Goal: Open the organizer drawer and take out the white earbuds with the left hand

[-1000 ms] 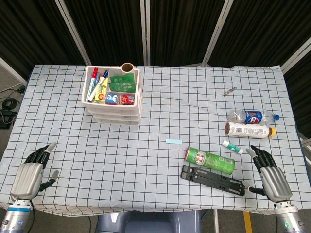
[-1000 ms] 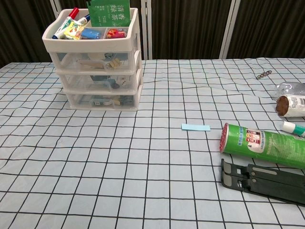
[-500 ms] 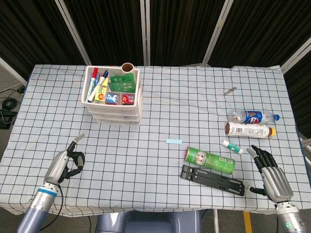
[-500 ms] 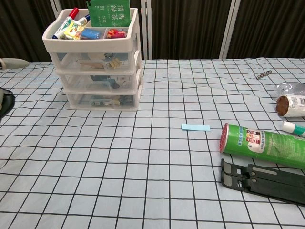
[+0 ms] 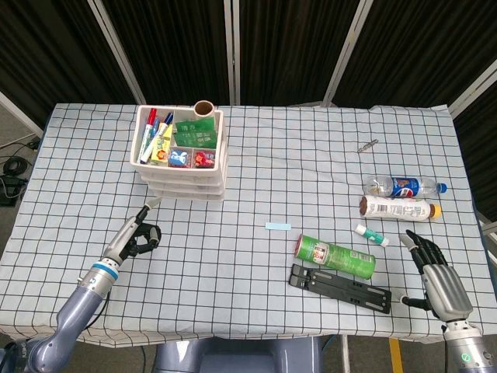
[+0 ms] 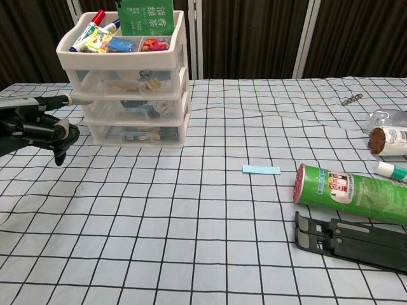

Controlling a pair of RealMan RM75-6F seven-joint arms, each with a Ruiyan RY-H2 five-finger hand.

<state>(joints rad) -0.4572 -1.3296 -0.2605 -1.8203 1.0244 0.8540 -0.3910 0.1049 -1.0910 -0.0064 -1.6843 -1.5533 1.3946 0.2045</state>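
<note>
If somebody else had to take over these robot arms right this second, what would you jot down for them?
Left hand: holds nothing, one finger stretched toward the organizer, the others curled; not touching it yet.
Right hand: open, held above the table's near right edge, beside the black stand.
Organizer: far left of the table, all three drawers closed. The white earbuds cannot be made out through the drawer fronts.
Done: nothing on the drawers; the left hand is only near them.
Left: find the right drawer, pull it open, take out the earbuds with the left hand.
</note>
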